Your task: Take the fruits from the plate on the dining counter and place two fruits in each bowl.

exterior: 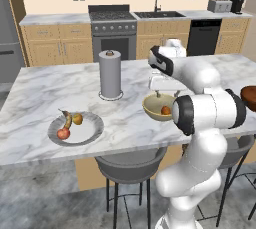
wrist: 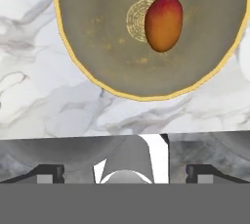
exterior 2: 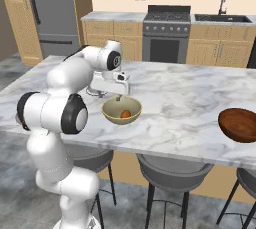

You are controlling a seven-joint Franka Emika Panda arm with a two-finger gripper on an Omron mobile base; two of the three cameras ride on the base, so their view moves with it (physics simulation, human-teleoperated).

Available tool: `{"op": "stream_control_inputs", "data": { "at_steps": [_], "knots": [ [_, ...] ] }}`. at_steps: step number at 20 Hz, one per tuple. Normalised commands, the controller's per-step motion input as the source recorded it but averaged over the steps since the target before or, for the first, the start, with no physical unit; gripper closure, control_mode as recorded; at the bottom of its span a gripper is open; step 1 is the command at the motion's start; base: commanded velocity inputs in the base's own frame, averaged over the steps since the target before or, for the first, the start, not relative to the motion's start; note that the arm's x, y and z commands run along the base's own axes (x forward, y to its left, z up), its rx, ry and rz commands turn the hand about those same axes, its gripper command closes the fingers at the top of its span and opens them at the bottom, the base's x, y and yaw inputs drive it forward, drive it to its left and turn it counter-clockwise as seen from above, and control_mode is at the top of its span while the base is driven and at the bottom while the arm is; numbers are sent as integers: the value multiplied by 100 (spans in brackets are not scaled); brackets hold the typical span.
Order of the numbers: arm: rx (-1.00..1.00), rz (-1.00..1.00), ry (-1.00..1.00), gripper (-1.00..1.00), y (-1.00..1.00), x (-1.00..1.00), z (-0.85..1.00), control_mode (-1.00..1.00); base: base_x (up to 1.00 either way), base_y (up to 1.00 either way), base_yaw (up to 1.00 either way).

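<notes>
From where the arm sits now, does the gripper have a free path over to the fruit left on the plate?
Probably yes. The gripper hangs above the tan bowl; bare marble lies between it and the plate, and the paper towel roll stands farther back.

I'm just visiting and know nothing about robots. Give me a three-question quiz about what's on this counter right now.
1. True or false: the tan bowl already holds one fruit.
2. How many fruits lie on the plate?
3. The brown bowl is: A) empty B) holding a banana C) upside down.

Key: 1 true; 2 three: red fruit, yellow-green fruit, banana; 3 A.
</notes>
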Motion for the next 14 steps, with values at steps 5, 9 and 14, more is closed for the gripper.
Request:
{"op": "stream_control_inputs", "data": {
  "at_steps": [5,9,14],
  "knots": [
    [0,0,-35,-100,69,-33,27,-100,0,0,0],
    [0,0,-17,-100,85,-26,32,-100,0,0,0],
    [-1,-1,-3,-100,100,0,49,-100,0,0,0]
  ]
}}
